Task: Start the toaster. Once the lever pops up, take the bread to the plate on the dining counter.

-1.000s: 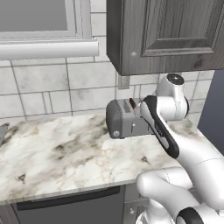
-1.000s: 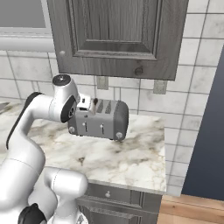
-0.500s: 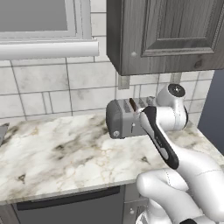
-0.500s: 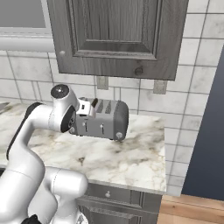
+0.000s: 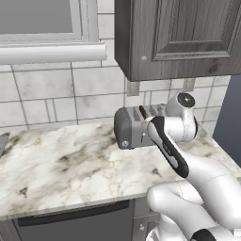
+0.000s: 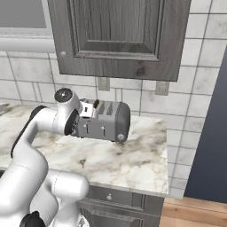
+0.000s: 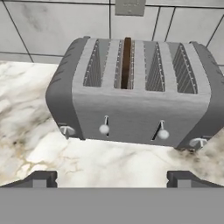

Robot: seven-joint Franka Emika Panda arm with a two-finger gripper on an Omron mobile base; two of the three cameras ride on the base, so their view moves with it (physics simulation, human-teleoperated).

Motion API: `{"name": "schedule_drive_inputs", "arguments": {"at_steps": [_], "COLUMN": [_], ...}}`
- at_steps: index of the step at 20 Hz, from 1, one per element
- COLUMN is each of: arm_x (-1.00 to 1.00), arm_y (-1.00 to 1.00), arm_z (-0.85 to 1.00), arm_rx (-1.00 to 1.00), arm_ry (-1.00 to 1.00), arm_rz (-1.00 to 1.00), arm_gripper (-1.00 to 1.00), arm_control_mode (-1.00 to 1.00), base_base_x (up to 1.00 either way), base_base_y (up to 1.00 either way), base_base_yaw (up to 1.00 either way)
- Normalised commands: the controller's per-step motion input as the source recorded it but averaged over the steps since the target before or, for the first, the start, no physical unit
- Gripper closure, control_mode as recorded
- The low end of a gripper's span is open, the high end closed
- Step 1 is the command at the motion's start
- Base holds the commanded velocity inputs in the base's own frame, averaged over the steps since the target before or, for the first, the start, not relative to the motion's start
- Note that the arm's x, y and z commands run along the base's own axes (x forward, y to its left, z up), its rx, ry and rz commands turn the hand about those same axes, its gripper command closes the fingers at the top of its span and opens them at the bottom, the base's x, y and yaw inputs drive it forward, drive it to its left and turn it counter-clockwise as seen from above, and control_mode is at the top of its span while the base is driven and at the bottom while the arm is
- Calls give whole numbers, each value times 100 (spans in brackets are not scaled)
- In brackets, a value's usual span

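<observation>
— Where is the bread (image 7: 126, 62)?
— Standing in a slot of the toaster (image 7: 131, 103), on the worktop (image 5: 61, 164).
— And the jaws?
— Wide open, empty, facing the front levers (image 7: 104, 128), probably to push one.

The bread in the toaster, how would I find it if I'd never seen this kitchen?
Look at the marble worktop under the dark wall cabinet, where a boxy grey toaster stands against the tiled wall. Seen from the hand view, it has four slots on top, and the bread is the thin dark-brown slice standing in the second slot from the left. The other three slots hold nothing.
</observation>
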Motion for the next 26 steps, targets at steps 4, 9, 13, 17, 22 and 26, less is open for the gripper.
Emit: {"name": "schedule_drive_inputs", "arguments": {"at_steps": [4,9,13,17,22,26], "arm_x": [21,29,28,27,24,10], "arm_y": [0,0,0,0,0,-9], "arm_z": [-11,-12,-24,-24,-25,-14], "arm_rx": [0,0,0,0,0,2], "arm_ry": [0,0,0,0,0,0], "arm_rz": [0,0,0,0,0,0], "arm_gripper": [-100,-100,-100,-100,-100,-100], "arm_control_mode": [-100,-100,-100,-100,-100,-100], "base_base_x": [0,0,0,0,0,0], "base_base_y": [0,0,0,0,0,0], "base_base_yaw": [0,0,0,0,0,0]}}
